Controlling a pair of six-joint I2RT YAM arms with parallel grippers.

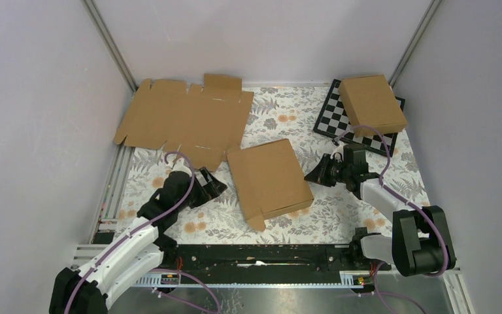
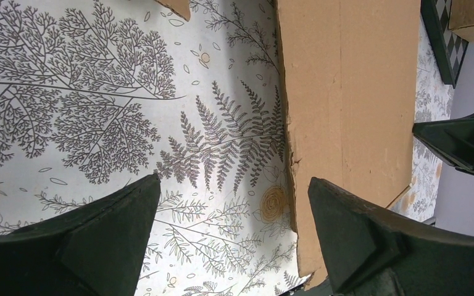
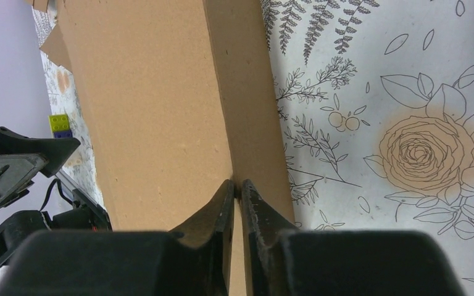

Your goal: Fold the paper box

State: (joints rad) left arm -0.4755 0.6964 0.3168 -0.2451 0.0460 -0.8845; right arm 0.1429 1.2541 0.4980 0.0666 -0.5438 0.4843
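Floral tablecloth (image 1: pixel 340 209) below: paper box (image 1: pixel 269 178) looks almost folded. My left gripper (image 2: pixel 232 182) gapes wide, right gripper (image 3: pixel 237 184) nearly closed, empty; next, tuck corner tab (image 1: pixel 257 222).

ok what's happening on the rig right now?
Two arms are working on the paper box, which lies folded shut mid-table with one tab sticking out at its near corner. The left gripper sits wide open just left of it, holding nothing. The right gripper, jaws nearly shut, points at its right edge; contact is unclear.
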